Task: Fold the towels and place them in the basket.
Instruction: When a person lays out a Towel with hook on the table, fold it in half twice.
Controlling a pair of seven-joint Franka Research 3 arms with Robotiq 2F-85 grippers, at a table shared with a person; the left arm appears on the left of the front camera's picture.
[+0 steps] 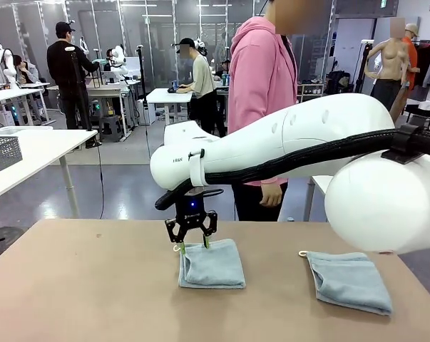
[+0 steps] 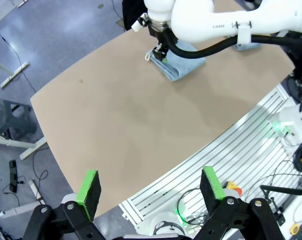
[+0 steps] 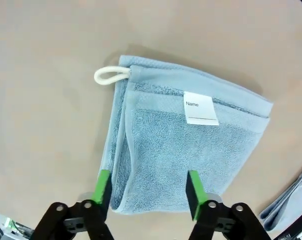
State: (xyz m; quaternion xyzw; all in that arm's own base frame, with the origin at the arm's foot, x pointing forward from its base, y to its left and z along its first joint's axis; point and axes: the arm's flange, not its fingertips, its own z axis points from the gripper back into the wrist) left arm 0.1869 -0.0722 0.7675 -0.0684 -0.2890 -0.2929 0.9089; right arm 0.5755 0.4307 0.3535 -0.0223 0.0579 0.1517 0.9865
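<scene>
A folded pale blue-grey towel (image 1: 212,265) lies mid-table; in the right wrist view this towel (image 3: 191,150) shows a white loop (image 3: 110,75) at one corner and a white name label (image 3: 201,107). My right gripper (image 1: 191,246) hangs over its far-left corner, jaws open, with nothing clamped between the green pads (image 3: 103,186). A second folded towel (image 1: 350,281) with a small loop lies at the right. My left gripper (image 2: 149,187) is open, high above the table's near edge, far from the first towel (image 2: 178,67).
A person in a pink hoodie (image 1: 261,78) stands at the table's far side, hands off the table. A grey mesh basket (image 1: 1,151) sits on a separate white table at far left. The brown tabletop (image 1: 79,285) is bare to the left.
</scene>
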